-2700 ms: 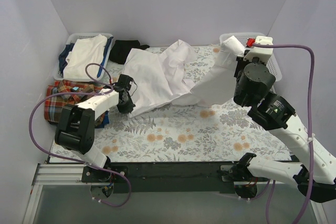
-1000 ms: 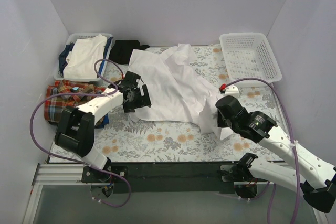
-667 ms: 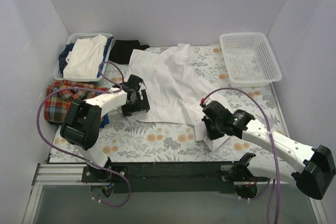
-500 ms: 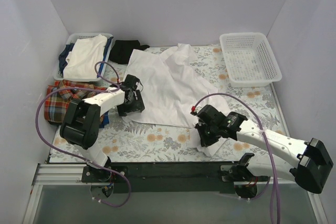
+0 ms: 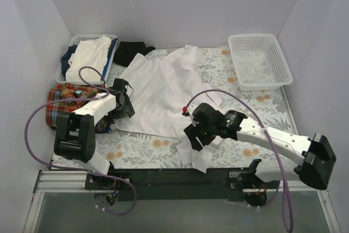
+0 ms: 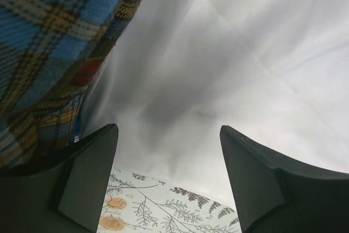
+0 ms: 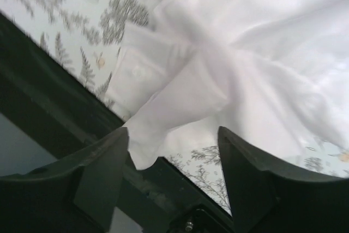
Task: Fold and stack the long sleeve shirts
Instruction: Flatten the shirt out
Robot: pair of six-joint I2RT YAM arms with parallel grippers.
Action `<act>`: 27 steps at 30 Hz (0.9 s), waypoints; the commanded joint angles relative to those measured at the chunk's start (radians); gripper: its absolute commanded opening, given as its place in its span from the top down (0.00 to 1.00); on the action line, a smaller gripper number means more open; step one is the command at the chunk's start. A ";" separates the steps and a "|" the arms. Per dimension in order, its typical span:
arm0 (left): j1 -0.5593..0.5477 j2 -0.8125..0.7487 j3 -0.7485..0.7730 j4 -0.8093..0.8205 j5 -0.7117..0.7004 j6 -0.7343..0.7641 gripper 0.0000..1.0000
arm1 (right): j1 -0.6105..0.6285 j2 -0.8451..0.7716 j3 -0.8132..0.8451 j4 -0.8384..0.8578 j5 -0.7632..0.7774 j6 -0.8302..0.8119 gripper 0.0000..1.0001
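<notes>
The white shirt [image 5: 161, 83] lies spread over the middle of the flowered bench [image 5: 245, 115]. Its collar end points toward 3 o'clock. One sleeve trails toward 6 o'clock, where the cuff reaches the bench's dark near edge.

The right pincer [image 5: 195, 137] is over that sleeve, at about 5 o'clock from the shirt's middle. Its wrist camera shows the right pincer [image 7: 172, 132] with its jaws wide apart and nothing gripped. The cuff lies slack on the bench below the gap (creased, one corner over the dark strip).

The left pincer [image 5: 124, 107] sits low at the shirt's 9 o'clock hem. From the wrist, the left pincer [image 6: 168, 129] also has its jaws well apart with nothing between them. White cloth fills the view ahead, but I cannot tell whether a finger touches it.

The plaid shirt [image 5: 61, 102] lies crumpled at the bench's 9 o'clock edge, just beside the left arm. In the left wrist view its blue and red checks [image 6: 49, 42] sit at 10 o'clock, next to the white fabric.

A basket [image 5: 72, 40] at 10 o'clock holds folded clothes. A small black garment [image 5: 130, 51] lies at 11 o'clock, and a white basket [image 5: 256, 61] stands at 2 o'clock.
</notes>
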 commanded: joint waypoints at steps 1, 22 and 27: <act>-0.002 -0.094 0.034 0.001 0.030 0.037 0.23 | -0.067 -0.142 0.106 -0.005 0.313 0.045 0.18; -0.013 -0.070 0.100 0.067 0.172 0.062 0.23 | -0.498 0.436 0.440 0.035 0.534 0.214 0.52; -0.013 -0.061 0.097 0.068 0.172 0.071 0.22 | -0.524 0.511 0.462 0.017 0.541 0.229 0.48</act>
